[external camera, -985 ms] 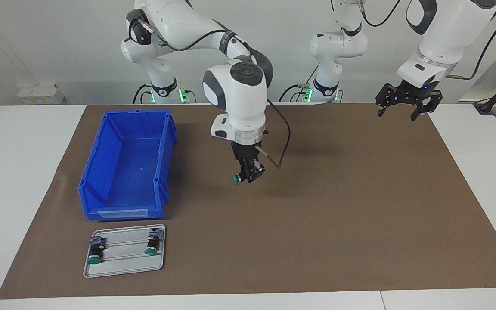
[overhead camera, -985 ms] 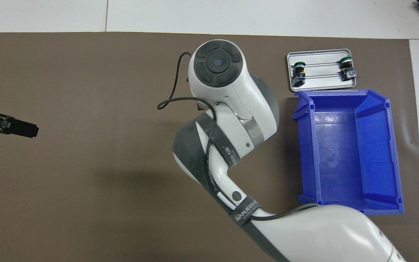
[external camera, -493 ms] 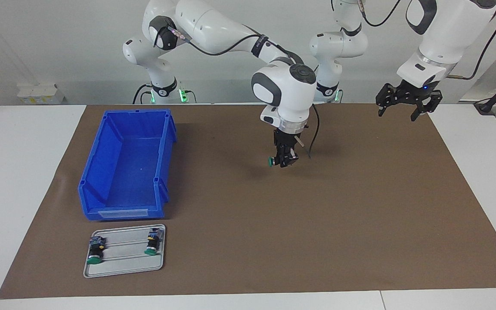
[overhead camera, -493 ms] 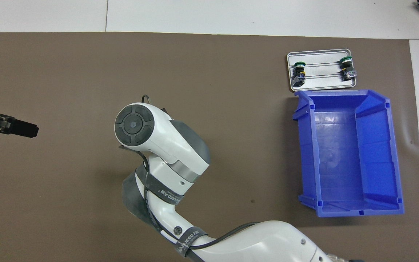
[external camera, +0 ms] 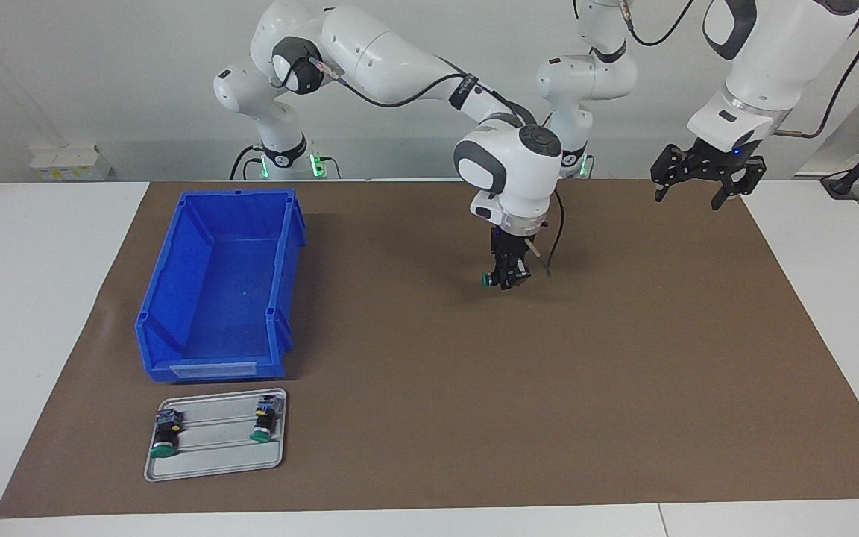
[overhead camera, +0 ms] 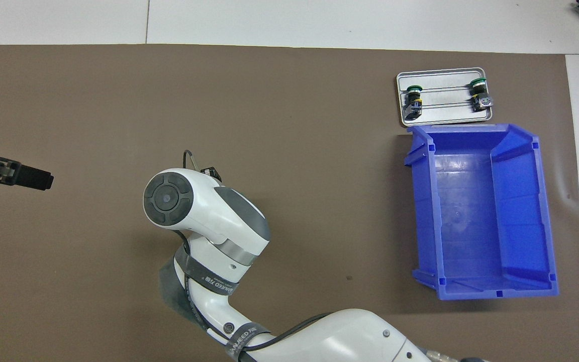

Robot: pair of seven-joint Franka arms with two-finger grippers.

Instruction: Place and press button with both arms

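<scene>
Right claw (external camera: 505, 281), at frame centre, grips the button (external camera: 488, 280) just above the brown mat; its green cap points sideways toward the blue bin. Left claw (external camera: 704, 177) waits wide open, upper right.

Right arm (external camera: 400, 67): reaches from its base out over the middle of the table, wrist pointing straight down.
Right gripper (external camera: 505, 279): low over the mat, fingers clamped on the button (external camera: 488, 280).
Left arm (external camera: 765, 60): waits raised at its own end.
Left gripper (external camera: 687, 195): fingers spread wide, pointing down, holding nothing.
</scene>
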